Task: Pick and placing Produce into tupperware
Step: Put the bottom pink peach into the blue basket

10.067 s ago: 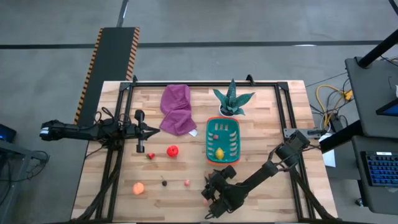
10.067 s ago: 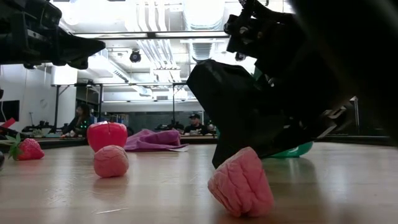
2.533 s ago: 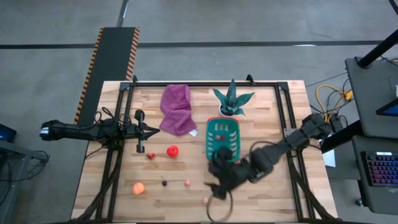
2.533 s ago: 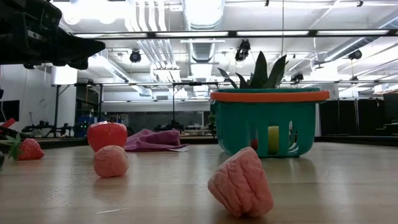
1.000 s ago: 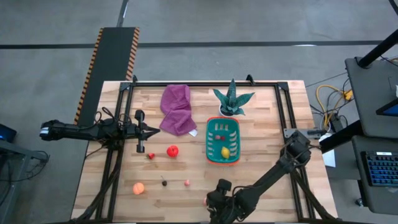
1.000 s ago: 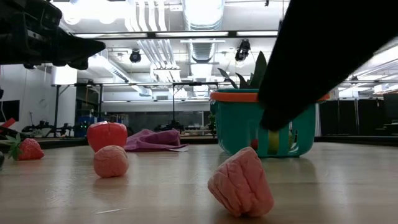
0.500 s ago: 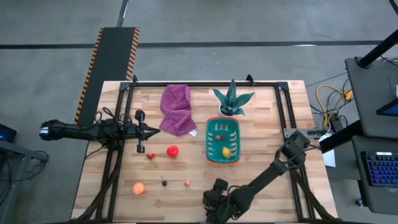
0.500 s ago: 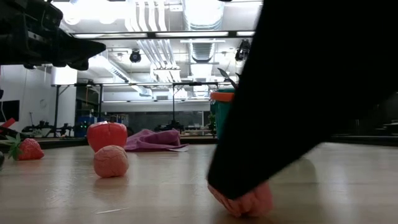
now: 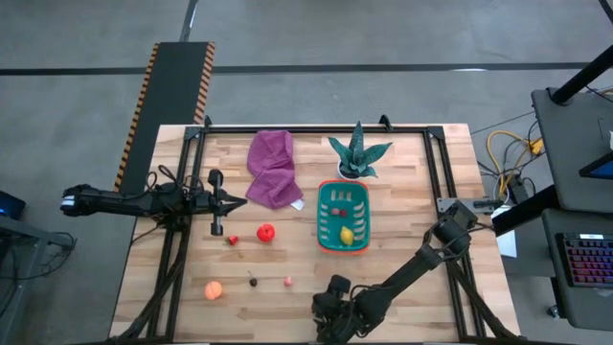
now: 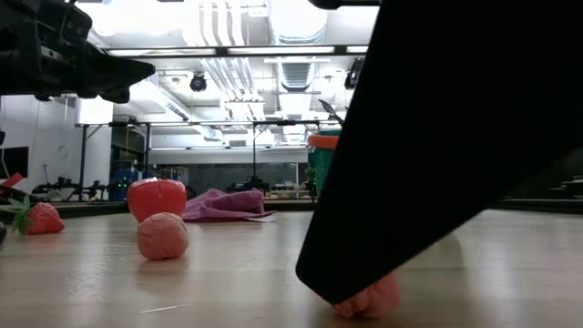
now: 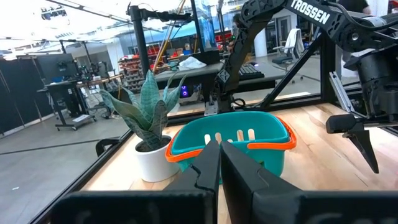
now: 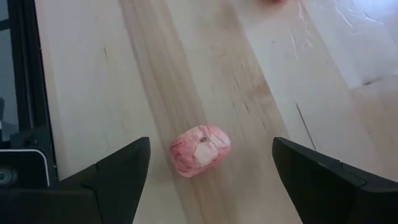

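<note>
closing in on a pink lumpy toy fruit (image 12: pixel 200 149) at the near edge of the wooden counter (image 9: pixel 402 278)
the right pincer (image 12: pixel 208 163) hangs over it with fingers wide apart, straddling the fruit. judging from this, it should drop straight down, keep the fruit centred, and squeeze gently before carrying it to the teal slotted plastic basket with an orange rim (image 9: pixel 342 217). the left pincer (image 11: pixel 219 163) waits shut at the counter's left. "trossen" reads on the far arm.

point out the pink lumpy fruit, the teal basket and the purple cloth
pink lumpy toy fruit (image 12: pixel 199 150), right wrist view, its middle
teal slotted plastic basket (image 11: pixel 268 127), left wrist view, orange rim
crumpled purple cloth (image 9: pixel 272 168), high view, its centre
</note>
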Controlling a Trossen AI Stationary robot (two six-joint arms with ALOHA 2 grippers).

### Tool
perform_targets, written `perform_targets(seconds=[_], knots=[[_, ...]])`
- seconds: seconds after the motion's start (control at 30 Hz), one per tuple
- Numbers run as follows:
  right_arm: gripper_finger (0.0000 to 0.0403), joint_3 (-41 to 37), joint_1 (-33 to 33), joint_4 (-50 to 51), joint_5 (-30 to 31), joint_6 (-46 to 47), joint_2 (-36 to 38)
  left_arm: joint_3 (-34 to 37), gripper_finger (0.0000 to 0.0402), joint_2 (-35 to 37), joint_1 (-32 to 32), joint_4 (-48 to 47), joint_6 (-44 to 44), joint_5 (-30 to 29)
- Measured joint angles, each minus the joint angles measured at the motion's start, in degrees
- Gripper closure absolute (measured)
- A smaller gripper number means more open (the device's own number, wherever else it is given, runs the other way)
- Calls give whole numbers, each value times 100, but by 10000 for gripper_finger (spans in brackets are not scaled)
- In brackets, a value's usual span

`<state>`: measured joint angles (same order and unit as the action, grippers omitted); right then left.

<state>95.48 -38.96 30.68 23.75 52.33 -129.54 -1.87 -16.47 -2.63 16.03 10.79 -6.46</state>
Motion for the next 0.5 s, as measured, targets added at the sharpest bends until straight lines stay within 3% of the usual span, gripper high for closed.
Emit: perform_targets(seconds=[0.5], knots=[[78,-214,22,-435,-175,121,-2,0,402,4,-2,2,0,-1]])
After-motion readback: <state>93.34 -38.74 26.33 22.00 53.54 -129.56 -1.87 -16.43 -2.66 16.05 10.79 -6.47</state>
